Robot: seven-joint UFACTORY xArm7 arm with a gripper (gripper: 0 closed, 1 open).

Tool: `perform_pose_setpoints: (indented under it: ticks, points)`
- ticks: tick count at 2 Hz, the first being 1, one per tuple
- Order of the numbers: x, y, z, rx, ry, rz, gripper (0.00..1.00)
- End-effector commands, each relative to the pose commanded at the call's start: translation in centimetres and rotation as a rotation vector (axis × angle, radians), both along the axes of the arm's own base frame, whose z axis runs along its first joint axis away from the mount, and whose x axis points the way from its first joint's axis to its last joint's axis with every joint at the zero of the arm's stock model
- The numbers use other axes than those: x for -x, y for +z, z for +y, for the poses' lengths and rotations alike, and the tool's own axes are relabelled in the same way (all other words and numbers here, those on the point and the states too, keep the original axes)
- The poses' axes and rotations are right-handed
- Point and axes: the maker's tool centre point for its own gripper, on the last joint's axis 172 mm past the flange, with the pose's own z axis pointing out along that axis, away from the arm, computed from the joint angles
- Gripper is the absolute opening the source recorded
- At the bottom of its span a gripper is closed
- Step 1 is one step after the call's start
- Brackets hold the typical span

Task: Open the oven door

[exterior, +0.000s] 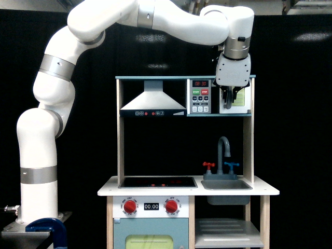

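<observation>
The oven door, white-framed with a pale yellow-green window, sits at the top right of the toy kitchen and looks narrow, swung partly out from its cavity. My gripper hangs from above at the door's left edge. Its dark fingers are shut where the grey bar handle is, and most of it shows between them. The white arm arches in from the exterior view's left, above the kitchen.
Left of the door is a keypad panel with red and green buttons, then a grey range hood. Below are a faucet, a sink, a stovetop and a larger blue-grey door.
</observation>
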Motion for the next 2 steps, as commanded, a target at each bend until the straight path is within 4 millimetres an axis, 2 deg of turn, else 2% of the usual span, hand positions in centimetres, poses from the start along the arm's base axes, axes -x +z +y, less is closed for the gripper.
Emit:
perform_pose_setpoints:
  ticks: [1, 2]
  points:
    - [-2.3, 0.0, -1.1, 0.0, 0.0, 0.0, 0.0]
    - [-3.0, 0.0, -1.3, 0.0, 0.0, 0.0, 0.0]
